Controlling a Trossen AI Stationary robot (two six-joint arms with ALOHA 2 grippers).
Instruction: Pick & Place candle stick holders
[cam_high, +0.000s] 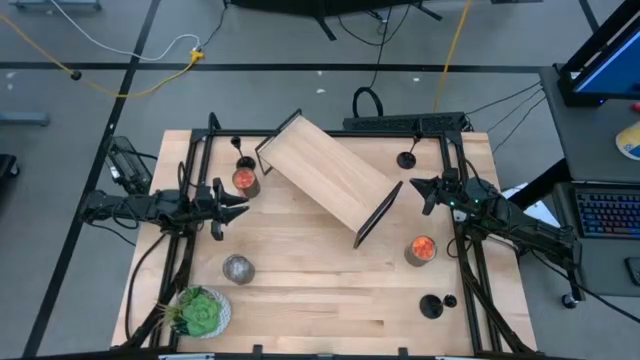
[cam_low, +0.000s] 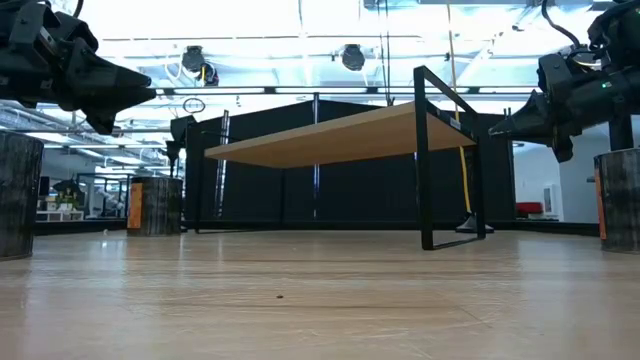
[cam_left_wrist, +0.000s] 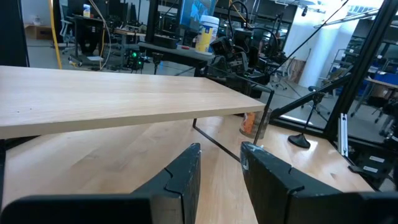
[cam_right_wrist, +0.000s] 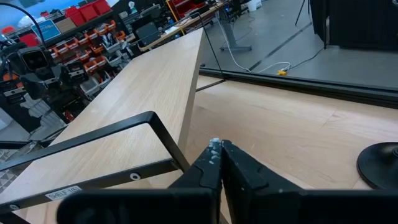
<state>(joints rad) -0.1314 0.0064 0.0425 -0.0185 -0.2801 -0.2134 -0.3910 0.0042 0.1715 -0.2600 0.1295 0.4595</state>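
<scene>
Three black candle stick holders stand on their round bases on the wooden table: one at the far left (cam_high: 243, 155), one at the far right (cam_high: 406, 159), also in the left wrist view (cam_left_wrist: 302, 140), and one near the front right (cam_high: 431, 306). My left gripper (cam_high: 240, 205) (cam_left_wrist: 221, 158) hovers open at the table's left side, level, pointing at the wooden shelf. My right gripper (cam_high: 414, 185) (cam_right_wrist: 217, 151) hovers shut at the right side, by the shelf's black leg frame, with a holder's base (cam_right_wrist: 380, 165) beside it. Neither touches anything.
A wooden shelf (cam_high: 325, 175) on black metal legs stands slantwise across the table's middle. Candle jars sit at the left (cam_high: 245, 181), right (cam_high: 421, 249) and front left (cam_high: 238, 268). A leafy green plant (cam_high: 200, 312) is at the front left corner. Bare tabletop lies along the near side.
</scene>
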